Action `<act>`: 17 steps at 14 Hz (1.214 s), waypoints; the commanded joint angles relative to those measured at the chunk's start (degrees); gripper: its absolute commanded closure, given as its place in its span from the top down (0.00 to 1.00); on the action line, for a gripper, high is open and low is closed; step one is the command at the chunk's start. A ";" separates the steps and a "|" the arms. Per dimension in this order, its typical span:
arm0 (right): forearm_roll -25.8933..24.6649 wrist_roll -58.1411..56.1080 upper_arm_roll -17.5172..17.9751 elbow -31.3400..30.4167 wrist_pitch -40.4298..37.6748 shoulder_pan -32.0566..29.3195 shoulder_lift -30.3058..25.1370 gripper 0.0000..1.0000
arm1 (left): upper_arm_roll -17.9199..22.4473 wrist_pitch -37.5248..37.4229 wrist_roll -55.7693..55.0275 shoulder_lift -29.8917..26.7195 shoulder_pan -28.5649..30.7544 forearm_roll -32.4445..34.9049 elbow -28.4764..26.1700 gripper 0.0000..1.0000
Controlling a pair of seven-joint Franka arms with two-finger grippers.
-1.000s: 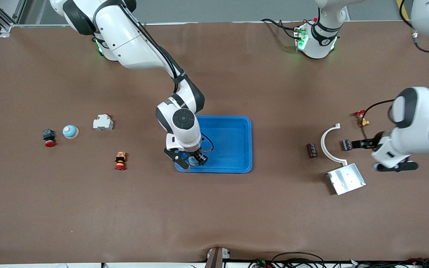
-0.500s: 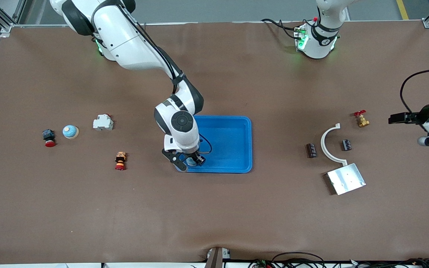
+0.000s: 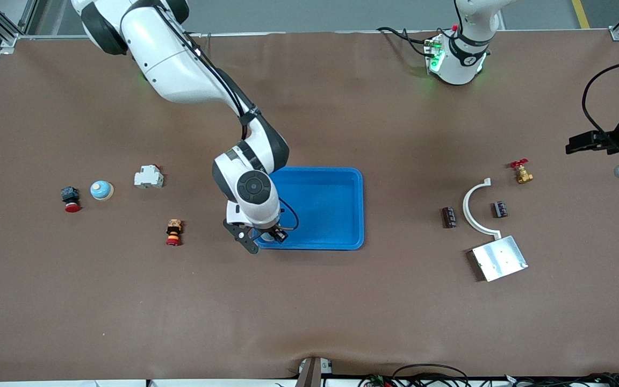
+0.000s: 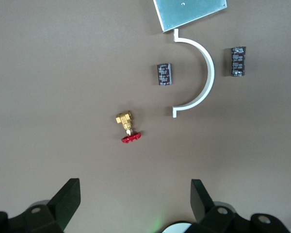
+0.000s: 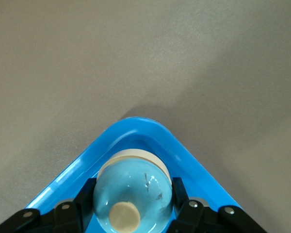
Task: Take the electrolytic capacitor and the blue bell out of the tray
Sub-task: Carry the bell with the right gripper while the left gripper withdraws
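Right end effector [image 3: 266, 237]: you see it over the corner of the blue tray [image 3: 342, 185] that lies nearest the front camera, toward the right arm's end of the surface [image 3: 309, 312]. Its fingers [image 5: 82, 204] are pinching a blue bell [image 5: 132, 194] with a cream button on top. In the right wrist view the bell sits between the pads, directly above the tray's rounded corner.

Left end effector [image 3: 583, 144]: you find it up over the left arm's end of the surface, fingers [image 4: 68, 199] spread wide, nothing between them. In the left wrist view a small brass valve with a red handle [image 4: 126, 127] lies nearest to this end effector. Next out from it comes a capacitor [image 4: 164, 74], dark and cylindrical, on its side just inside the curve of a white curved bracket [image 4: 203, 77]. A second capacitor [image 4: 238, 61] lies just outside that curve. A silver metal plate [image 4: 189, 12] touches the bracket's end, farthest from the end effector.

Well apart from the right end effector, toward the right arm's end, you see a second blue bell [image 3: 101, 190], a red push button [image 3: 71, 199], a white block [image 3: 149, 177] and an orange-red stacked part [image 3: 173, 232].
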 commanded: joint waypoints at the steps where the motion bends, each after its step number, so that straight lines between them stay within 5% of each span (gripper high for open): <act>1: 0.08 -1.71 4.17 3.89 -5.69 -4.22 -0.45 0.00 | 3.17 -1.10 0.53 -2.74 -3.78 -1.19 -0.70 1.00; 10: 0.08 -22.53 6.91 4.51 -24.16 -14.51 -8.44 0.00 | 13.11 -1.10 -4.56 -0.81 -17.24 -1.19 6.77 1.00; 17: -0.27 -40.72 6.56 -13.20 -17.35 -23.39 -20.21 0.00 | 12.69 -1.10 -14.41 2.88 -21.56 -1.19 16.25 1.00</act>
